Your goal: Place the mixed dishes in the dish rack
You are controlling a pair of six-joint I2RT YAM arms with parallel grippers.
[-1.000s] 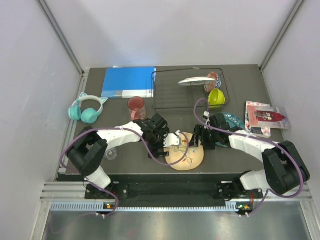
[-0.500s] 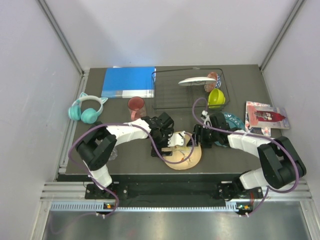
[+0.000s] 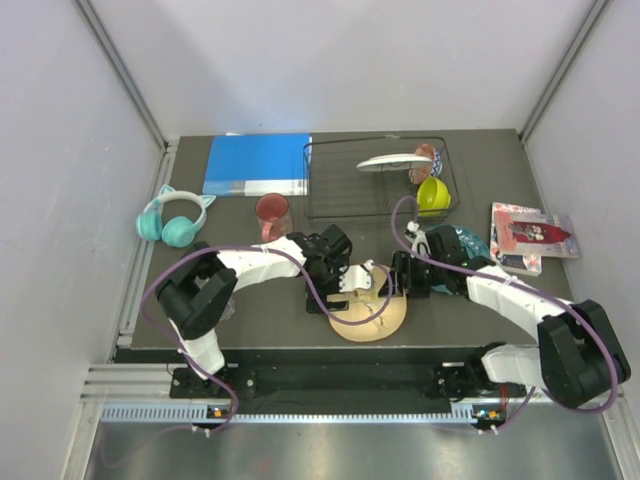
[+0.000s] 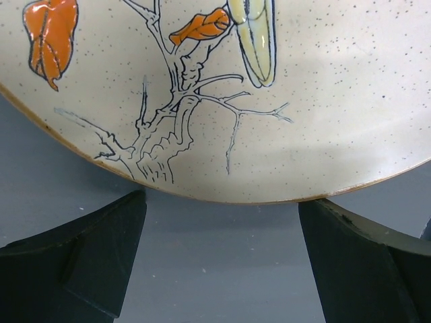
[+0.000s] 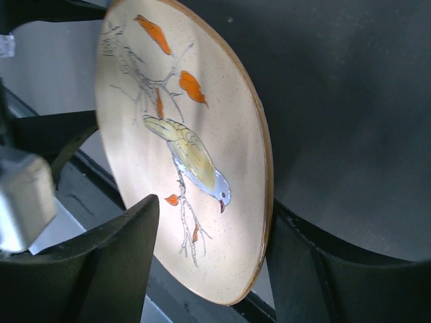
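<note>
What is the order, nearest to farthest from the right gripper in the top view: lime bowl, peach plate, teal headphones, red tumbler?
From the right gripper:
1. The peach plate, right at it, near the front edge.
2. The lime bowl, behind it in the dish rack.
3. The red tumbler, mid-table to its left.
4. The teal headphones, at the left edge.

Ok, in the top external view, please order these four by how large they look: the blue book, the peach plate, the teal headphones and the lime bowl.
Largest: blue book.
Next: peach plate and teal headphones. They look about alike, so I do not rank them.
Smallest: lime bowl.
</note>
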